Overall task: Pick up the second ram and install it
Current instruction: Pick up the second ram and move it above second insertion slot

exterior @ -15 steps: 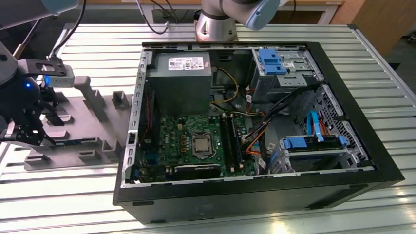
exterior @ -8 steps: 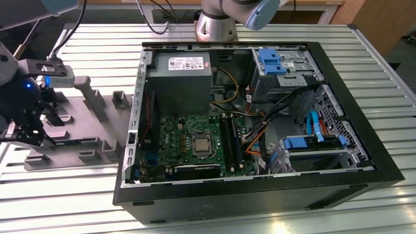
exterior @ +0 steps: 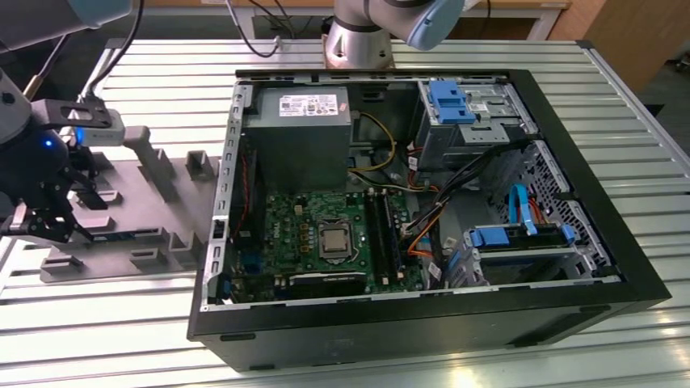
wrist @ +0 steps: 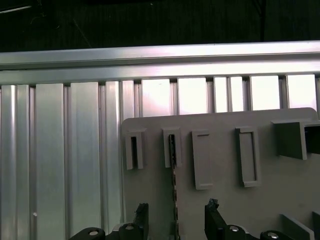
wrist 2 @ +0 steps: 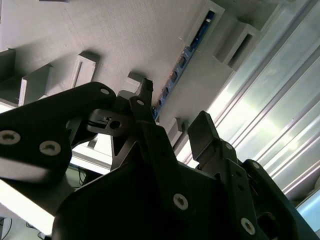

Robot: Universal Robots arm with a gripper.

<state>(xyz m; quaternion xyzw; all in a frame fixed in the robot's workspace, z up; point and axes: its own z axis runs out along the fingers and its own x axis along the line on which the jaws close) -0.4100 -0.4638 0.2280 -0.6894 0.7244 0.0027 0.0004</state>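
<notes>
Tool [wrist: 177,210] spread, aimed down over gray holder [wrist: 230,200] | second ram [wrist: 174,185] betw. jaws, not pinched

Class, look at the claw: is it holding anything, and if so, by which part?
Nothing is held. The open claw straddles the second ram, which stands on edge in the grey holder, without gripping it.

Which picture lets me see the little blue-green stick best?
The second wrist view: the second ram shows its blue side there, standing in the grey holder. In the first wrist view it is a thin edge-on line; in the exterior view, a small blue sliver.
</notes>
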